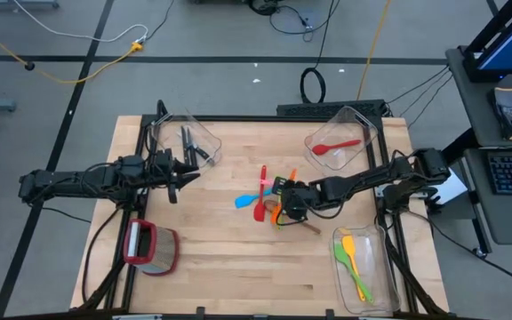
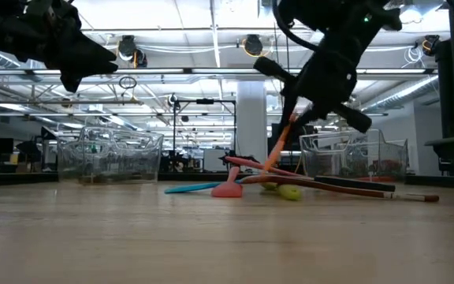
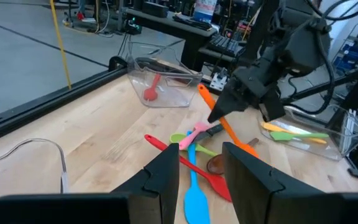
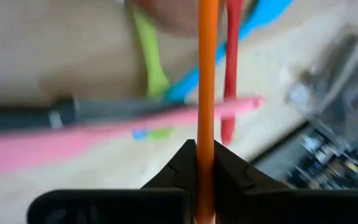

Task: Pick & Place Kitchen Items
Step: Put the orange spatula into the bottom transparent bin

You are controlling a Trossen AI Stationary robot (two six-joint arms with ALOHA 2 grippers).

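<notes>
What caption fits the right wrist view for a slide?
Right gripper shut on an orange utensil above the pile of utensils.

Right wrist cam is pretty much mush: everything past the right claw [image 4: 205, 163] is smeared, and the orange utensil [image 4: 207, 74] pinched in it runs off the frame, so no clue what its head looks like. Overhead, that claw covers part of the utensil pile [image 1: 260, 201]. The knives [image 1: 188, 142] in the bin beside the left claw [image 1: 188, 177] are too tiny to count.
</notes>
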